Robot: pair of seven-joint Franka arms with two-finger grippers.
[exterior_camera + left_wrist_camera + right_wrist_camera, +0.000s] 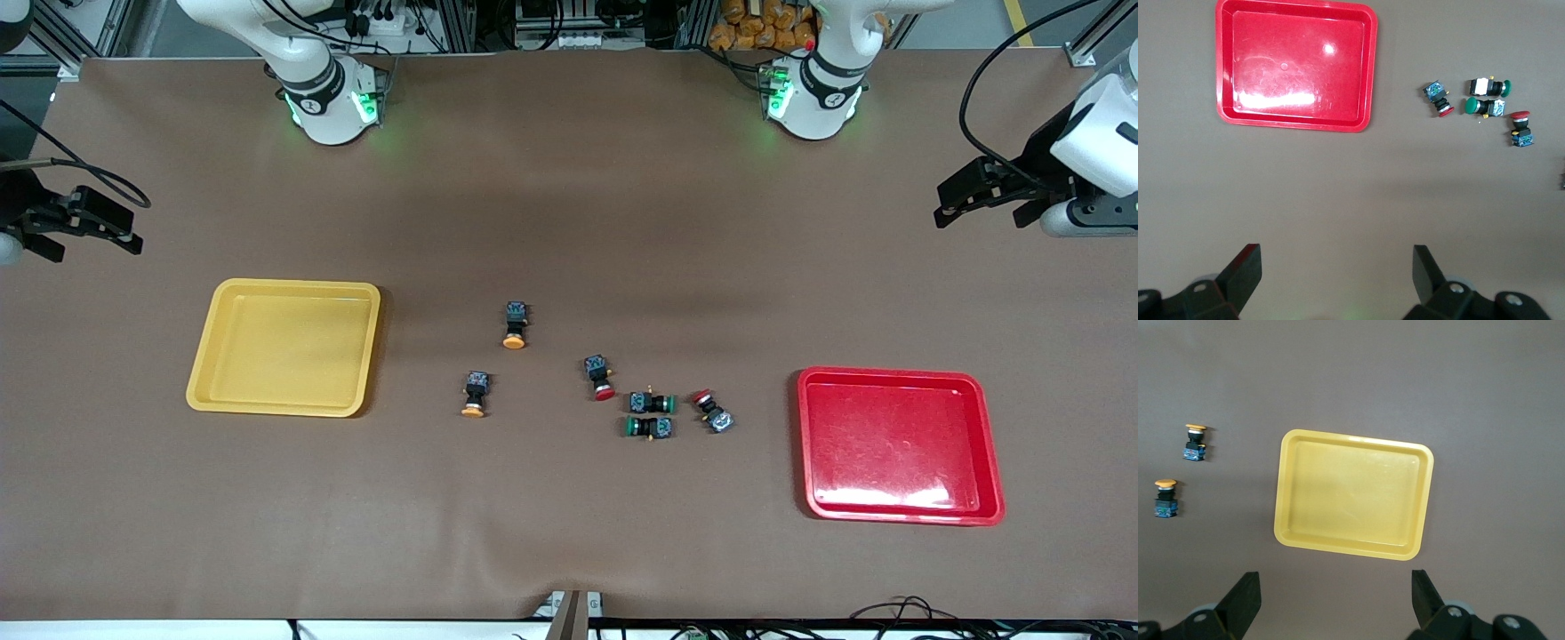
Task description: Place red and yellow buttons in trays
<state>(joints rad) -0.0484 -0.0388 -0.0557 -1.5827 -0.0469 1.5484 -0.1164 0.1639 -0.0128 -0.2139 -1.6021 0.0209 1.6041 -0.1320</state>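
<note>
Brown bench carries: two yellow buttons and two red buttons, loose mid-bench, well apart from both jaws; two green buttons among the reds; yellow tray below right gripper; red tray below left gripper. Both jaws spread, holding nothing, waiting.

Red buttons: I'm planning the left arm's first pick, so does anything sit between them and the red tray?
One red button lies nearest the red tray, with bare table between. For the other red button, two green buttons and that first one lie toward the tray. The left gripper waits, open.
</note>
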